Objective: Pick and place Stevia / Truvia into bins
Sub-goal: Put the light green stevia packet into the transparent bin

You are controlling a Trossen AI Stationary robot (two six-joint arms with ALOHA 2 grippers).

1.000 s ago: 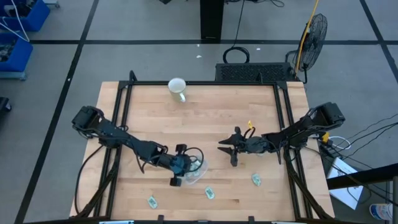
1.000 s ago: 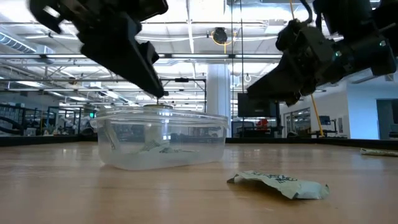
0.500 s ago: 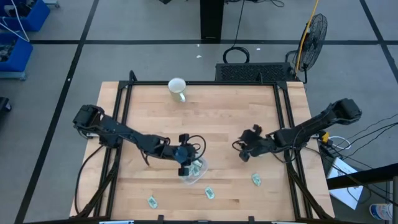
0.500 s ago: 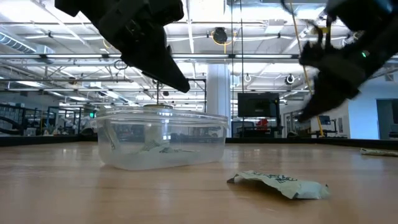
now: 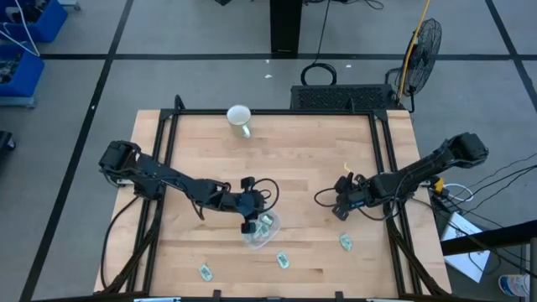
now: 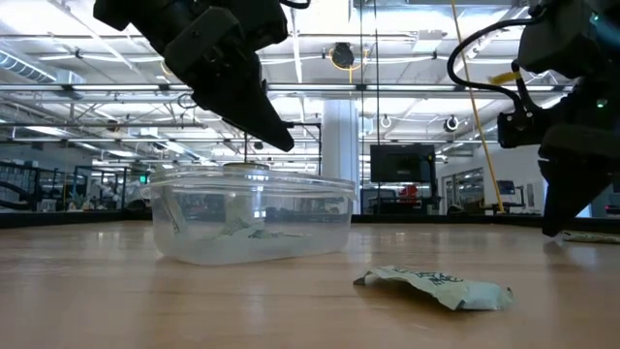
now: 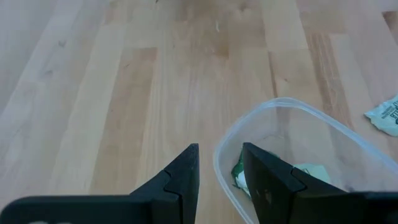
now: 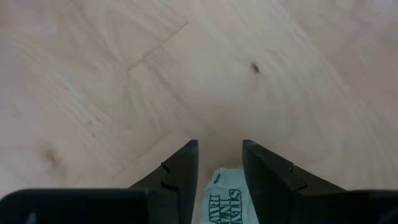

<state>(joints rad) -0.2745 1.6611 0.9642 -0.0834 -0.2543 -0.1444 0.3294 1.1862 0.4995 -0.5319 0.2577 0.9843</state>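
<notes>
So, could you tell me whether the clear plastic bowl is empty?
Not empty: the clear plastic bowl holds pale green paper sachets, visible through its wall.

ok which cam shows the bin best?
Low view: the bin shows whole, side-on, sachets visible through its clear wall. High view shows it small, partly under the left gripper. Left wrist view shows only part of its rim. Right wrist view doesn't show it.

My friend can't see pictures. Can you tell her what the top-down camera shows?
Two dark robot arms reach over a wooden table. The left tool hangs beside a clear bowl with green packets inside; the right tool hangs above a packet. Two more packets lie near the front edge, and a white mug stands at the back.
</notes>
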